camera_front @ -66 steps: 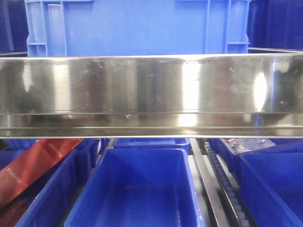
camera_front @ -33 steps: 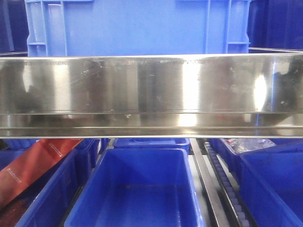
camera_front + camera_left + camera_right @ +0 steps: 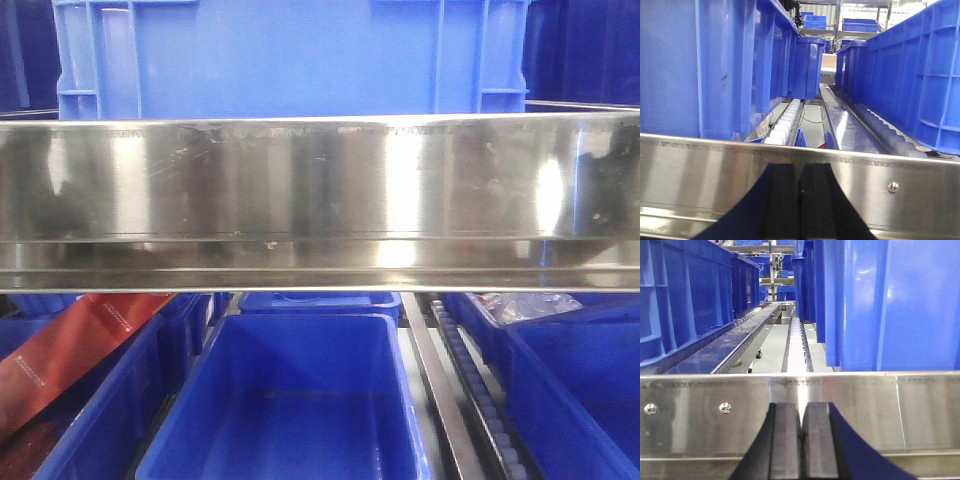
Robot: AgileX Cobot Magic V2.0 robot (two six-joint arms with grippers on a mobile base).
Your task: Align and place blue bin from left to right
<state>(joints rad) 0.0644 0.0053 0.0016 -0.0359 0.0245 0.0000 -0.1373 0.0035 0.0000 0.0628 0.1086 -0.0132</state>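
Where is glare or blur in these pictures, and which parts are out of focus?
Front view: strong glare patches on the steel rail, blue bin soft. Left wrist view: end effector close and slightly blurred. Right wrist view: bright sheen on the bin wall, end effector soft.

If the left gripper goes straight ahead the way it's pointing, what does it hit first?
Most likely the steel rail right in front of the shut left gripper. Beyond it lies the gap between the blue bin and its neighbour. Depth is unclear.
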